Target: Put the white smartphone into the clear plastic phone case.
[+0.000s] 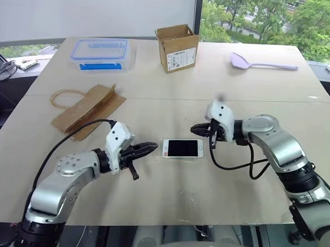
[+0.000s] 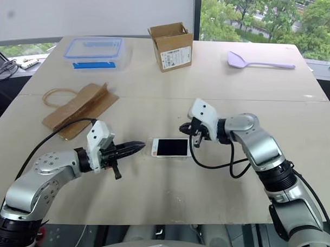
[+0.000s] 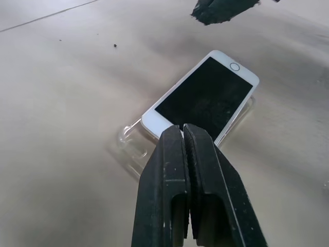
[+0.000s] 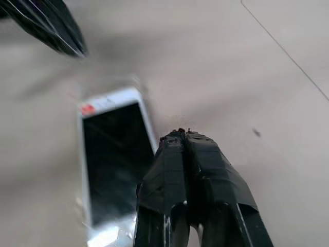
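Observation:
The white smartphone (image 1: 182, 148) lies screen up at the middle of the table, resting on the clear plastic phone case (image 3: 134, 144), whose glossy edges stick out past the phone's near end and side. My left gripper (image 1: 152, 148) is shut with nothing in it, its tip just left of the phone and slightly above the table. On the other side, my right gripper (image 1: 194, 128) hovers shut and empty, a little above and behind the phone's right end. In the left wrist view the phone (image 3: 203, 99) lies beyond my shut left fingers (image 3: 175, 170).
A clear box with a blue lid (image 1: 99, 53) and an open cardboard box (image 1: 177, 47) stand at the back. A lilac spoon (image 1: 260, 63) lies at the back right. A brown paper bag (image 1: 88, 110) lies on the left.

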Tool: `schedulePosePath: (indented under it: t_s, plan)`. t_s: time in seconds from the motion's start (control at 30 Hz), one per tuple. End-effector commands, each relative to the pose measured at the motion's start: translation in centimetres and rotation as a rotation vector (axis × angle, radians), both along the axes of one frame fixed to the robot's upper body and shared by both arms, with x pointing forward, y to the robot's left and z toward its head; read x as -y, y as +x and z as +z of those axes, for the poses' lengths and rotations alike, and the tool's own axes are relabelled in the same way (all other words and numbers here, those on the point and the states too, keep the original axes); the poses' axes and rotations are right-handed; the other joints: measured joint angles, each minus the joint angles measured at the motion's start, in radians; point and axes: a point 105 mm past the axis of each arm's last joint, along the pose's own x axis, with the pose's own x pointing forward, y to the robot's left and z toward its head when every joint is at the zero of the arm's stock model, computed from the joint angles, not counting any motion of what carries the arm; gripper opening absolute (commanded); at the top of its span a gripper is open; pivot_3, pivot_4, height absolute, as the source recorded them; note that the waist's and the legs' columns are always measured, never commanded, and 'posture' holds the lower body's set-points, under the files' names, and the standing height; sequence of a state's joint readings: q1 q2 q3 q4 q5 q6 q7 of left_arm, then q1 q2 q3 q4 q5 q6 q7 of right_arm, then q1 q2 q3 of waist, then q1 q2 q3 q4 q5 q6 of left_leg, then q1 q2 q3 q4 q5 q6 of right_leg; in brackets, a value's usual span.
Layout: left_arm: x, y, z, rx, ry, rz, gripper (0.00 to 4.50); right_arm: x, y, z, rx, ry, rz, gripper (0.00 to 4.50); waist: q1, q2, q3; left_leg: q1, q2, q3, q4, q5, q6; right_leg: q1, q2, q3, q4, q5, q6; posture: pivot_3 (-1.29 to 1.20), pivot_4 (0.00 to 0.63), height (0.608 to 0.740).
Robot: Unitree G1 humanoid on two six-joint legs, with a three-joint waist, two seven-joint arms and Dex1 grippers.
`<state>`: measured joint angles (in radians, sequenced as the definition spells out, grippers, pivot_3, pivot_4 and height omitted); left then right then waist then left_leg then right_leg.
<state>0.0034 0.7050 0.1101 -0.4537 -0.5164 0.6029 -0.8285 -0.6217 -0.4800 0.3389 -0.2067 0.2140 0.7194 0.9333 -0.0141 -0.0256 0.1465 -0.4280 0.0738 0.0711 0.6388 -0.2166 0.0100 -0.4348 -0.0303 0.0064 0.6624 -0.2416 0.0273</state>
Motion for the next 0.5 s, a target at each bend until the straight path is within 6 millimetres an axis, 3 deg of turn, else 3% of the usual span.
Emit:
schedulePosePath:
  t_s: [0.03, 0.27, 0.5]
  plan:
    - [-0.1, 0.1, 1.5, 0.041, 0.003, -0.004, 0.07, -1.6, -0.9, 0.0, 0.011, 0.008, 0.059, 0.0, 0.0, 0.0, 0.0, 0.0, 0.0, 0.0, 0.0, 0.0, 0.0, 0.0, 0.0, 0.0, 0.0, 0.0, 0.0, 0.0, 0.15, 0.74]
    - [-0.5, 0.1, 1.5, 0.018, 0.019, 0.017, 0.07, -2.6, -1.6, -4.2, -0.041, -0.111, 0.103, 0.0, 0.001, 0.0, 0.0, -0.001, 0.0, 0.0, 0.002, 0.0, 0.0, 0.0, 0.0, 0.0, 0.0, 0.0, 0.0, 0.0, 0.15, 0.74]
    - [-1.4, 0.7, 0.8, 0.024, 0.04, 0.073, 0.07, -1.7, -1.7, -8.0, -0.115, -0.264, 0.086, 0.0, 0.0, 0.0, -0.001, 0.005, 0.0, 0.0, 0.003, 0.0, 0.0, 0.005, 0.0, 0.0, 0.0, -0.001, -0.002, 0.0, 0.15, 0.74]
